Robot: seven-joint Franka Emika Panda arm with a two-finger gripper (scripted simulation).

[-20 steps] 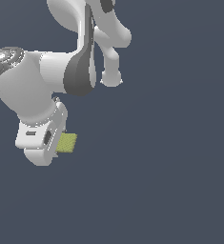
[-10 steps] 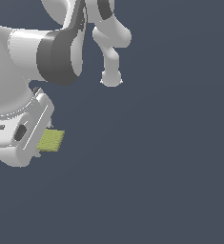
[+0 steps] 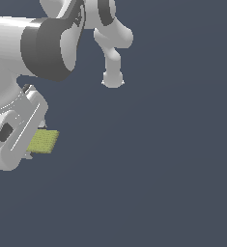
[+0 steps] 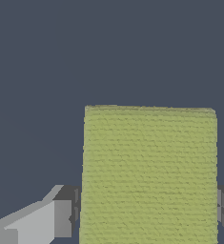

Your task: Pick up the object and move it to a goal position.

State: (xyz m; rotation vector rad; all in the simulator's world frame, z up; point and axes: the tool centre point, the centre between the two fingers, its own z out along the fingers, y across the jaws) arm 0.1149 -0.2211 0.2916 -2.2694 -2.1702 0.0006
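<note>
Gripper (image 3: pixel 36 140) at the exterior view's lower left, fingers (image 4: pixel 42 221) pinching the pad (image 3: pixel 44 141) from both sides. Pad juts out toward the exterior view's right, against plain dark background.

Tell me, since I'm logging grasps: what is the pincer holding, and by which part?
The pincer holds the yellow-green pad by two opposite side edges, one finger on each.

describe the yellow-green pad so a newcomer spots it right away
Find the big white robot arm on the exterior view's left and follow it down to its gripper. The yellow-green pad pokes out there: the only coloured thing, flat, square, finely textured.
</note>
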